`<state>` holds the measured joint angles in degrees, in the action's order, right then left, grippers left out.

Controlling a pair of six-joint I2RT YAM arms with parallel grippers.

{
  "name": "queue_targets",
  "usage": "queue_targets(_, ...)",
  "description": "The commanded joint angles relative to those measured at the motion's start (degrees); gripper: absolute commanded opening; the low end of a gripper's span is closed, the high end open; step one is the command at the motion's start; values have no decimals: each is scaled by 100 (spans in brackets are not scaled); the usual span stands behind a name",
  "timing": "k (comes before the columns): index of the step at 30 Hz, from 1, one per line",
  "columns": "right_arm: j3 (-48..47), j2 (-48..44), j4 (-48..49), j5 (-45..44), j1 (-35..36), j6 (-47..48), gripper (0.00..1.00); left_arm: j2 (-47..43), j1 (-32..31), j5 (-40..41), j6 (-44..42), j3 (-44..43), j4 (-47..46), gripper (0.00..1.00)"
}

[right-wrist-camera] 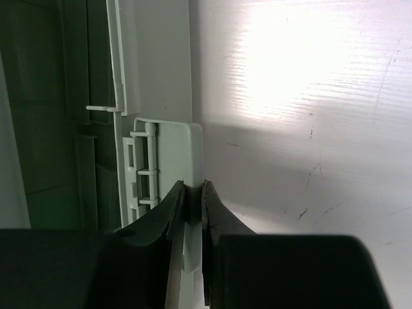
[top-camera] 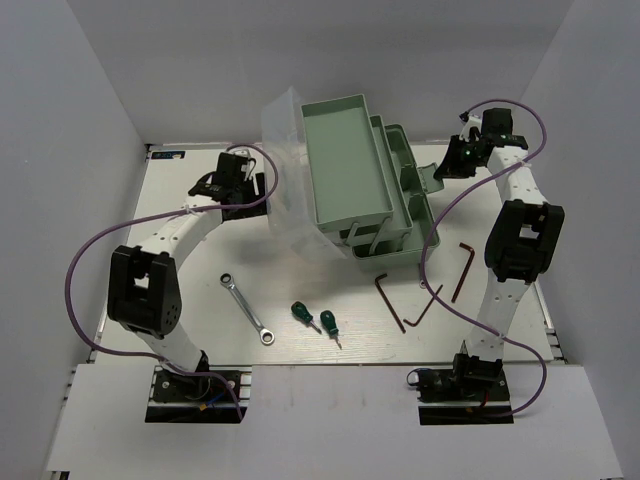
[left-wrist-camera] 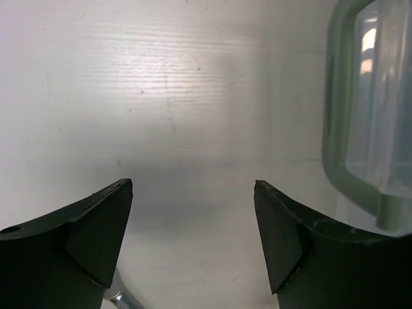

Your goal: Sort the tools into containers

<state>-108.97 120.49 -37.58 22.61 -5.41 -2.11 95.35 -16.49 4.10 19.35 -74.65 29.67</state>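
The mint-green toolbox (top-camera: 350, 165) stands open at the back middle, its trays fanned out and its clear lid (top-camera: 285, 170) tipped left. My right gripper (top-camera: 447, 168) is shut on a pale green tab (right-wrist-camera: 193, 161) at the toolbox's right edge. My left gripper (top-camera: 243, 190) is open and empty over bare table beside the lid handle (left-wrist-camera: 338, 129). A silver tip (left-wrist-camera: 121, 299) peeks out under its left finger. The long wrench (top-camera: 248, 308), two green-handled screwdrivers (top-camera: 302, 315) (top-camera: 329, 325) and three hex keys (top-camera: 390, 300) (top-camera: 425, 308) (top-camera: 462, 270) lie on the table in front.
White walls enclose the white table (top-camera: 190, 290) on three sides. Purple cables (top-camera: 85, 255) loop off both arms. The arm bases stand at the near edge.
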Motion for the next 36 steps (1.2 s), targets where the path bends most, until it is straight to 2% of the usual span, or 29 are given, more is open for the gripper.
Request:
queue_targets(1,-63,-157,216,41,-66,0,0,-613,-3,-102,60,144,-322,87)
queue_targets(5,25,-183,207,68,-48,26,0,-886,129,108,112,346,-155,87)
queue_targets(9,51,-218,155,77,-48,70,0,-1307,252,696,296,487,240,90)
queue_targets(10,60,-227,163,85,-57,79,0,-1378,252,1141,471,487,545,90)
queue_targets(13,165,-297,181,85,-65,88,0,-1615,365,1828,779,435,1074,94)
queue_targets(16,262,-333,216,77,-65,97,0,-1879,366,1963,982,618,1269,94)
queue_targets(20,350,-333,190,138,-57,18,0,-2345,419,1902,1105,838,1339,94)
queue_targets(28,376,-315,155,270,84,-123,0,-3328,419,1217,1220,1128,1340,95)
queue_targets(34,-221,-17,-135,261,163,-167,0,-3777,296,575,1088,1295,1401,95)
queue_targets(36,-239,-34,-214,261,189,-167,0,-3935,296,137,957,1365,1349,95)
